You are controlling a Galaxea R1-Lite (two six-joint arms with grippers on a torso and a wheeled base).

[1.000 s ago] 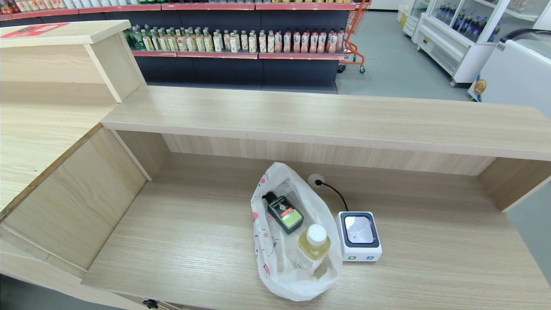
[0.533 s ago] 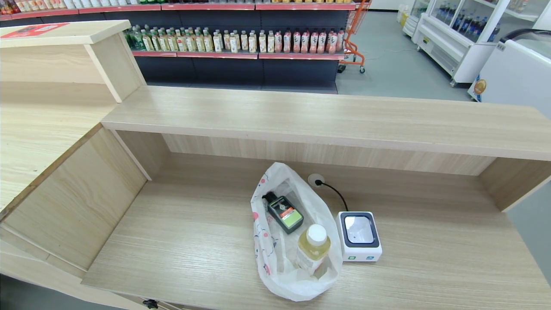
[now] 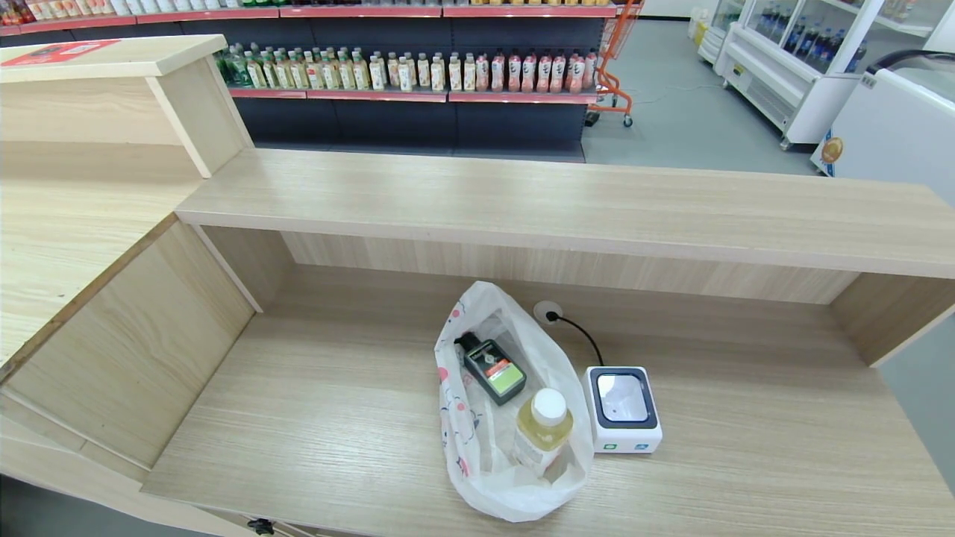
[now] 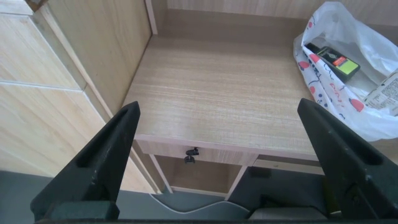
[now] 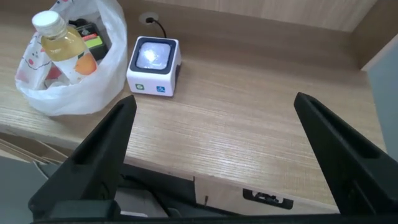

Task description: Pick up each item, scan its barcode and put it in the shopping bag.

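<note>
A white plastic shopping bag [image 3: 456, 418] printed with red and dark figures lies open on the light wooden counter [image 3: 298, 418], its side touching the left flank of a white square barcode scanner with a dark-framed glass window [image 3: 623, 409]. Inside the bag, the clear bottle of yellow drink with a white cap [image 3: 545, 425] rests just beside the scanner. The dark flat container with a green and orange label [image 3: 494, 369] lies farther from the scanner, toward the bag's back. A black cable [image 3: 578, 332] runs from behind the scanner to a round port [image 3: 547, 309] in the counter.

The left gripper [image 4: 217, 158] hangs off the counter's near edge, well left of the scanner, its fingers spread wide and holding nothing. The right gripper [image 5: 214, 155] hangs off the same edge, nearer than the scanner and to its right, equally spread and empty.
</note>
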